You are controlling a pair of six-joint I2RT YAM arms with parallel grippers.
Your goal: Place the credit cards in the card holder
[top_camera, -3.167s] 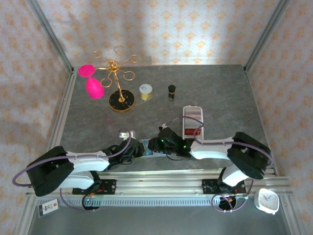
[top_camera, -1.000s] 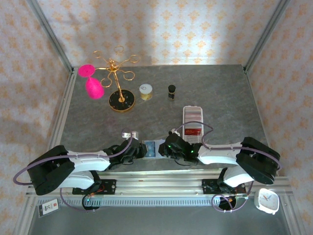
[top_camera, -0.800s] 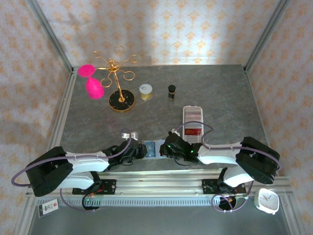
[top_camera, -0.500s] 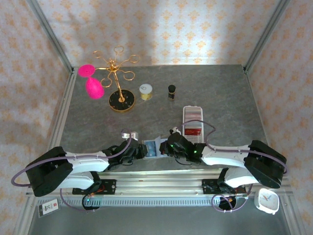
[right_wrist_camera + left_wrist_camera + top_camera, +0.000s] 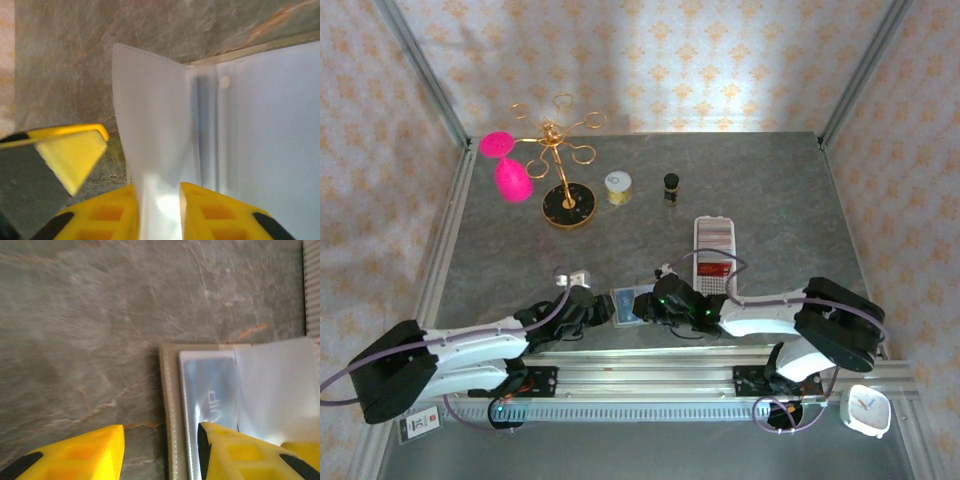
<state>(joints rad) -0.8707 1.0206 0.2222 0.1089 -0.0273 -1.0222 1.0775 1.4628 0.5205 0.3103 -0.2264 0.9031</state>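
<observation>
The card holder (image 5: pixel 628 305) lies open near the table's front edge, between my two grippers. My left gripper (image 5: pixel 160 440) is open and straddles the holder's grey-green left edge (image 5: pixel 170 405), with its right finger (image 5: pixel 240 452) resting on a bluish sleeve. A pale blue credit card face (image 5: pixel 210 390) with white lettering shows in that sleeve. My right gripper (image 5: pixel 157 200) stands slightly open. A whitish plastic leaf (image 5: pixel 150 125) of the holder stands upright in its narrow gap. From above, the left gripper (image 5: pixel 600 310) and right gripper (image 5: pixel 655 305) sit close together on either side of the holder.
A long white perforated tray (image 5: pixel 715 250) lies just behind the right arm. A gold stand (image 5: pixel 565 195) with pink pieces, a small white-lidded jar (image 5: pixel 618 187) and a dark little bottle (image 5: pixel 671 187) stand farther back. A metal rail (image 5: pixel 650 365) runs along the front.
The left jaws have parted wider; the right ones were slightly wider open before. The leaf stands lower than half a second ago. The left arm's rear links have dropped towards the near edge.
</observation>
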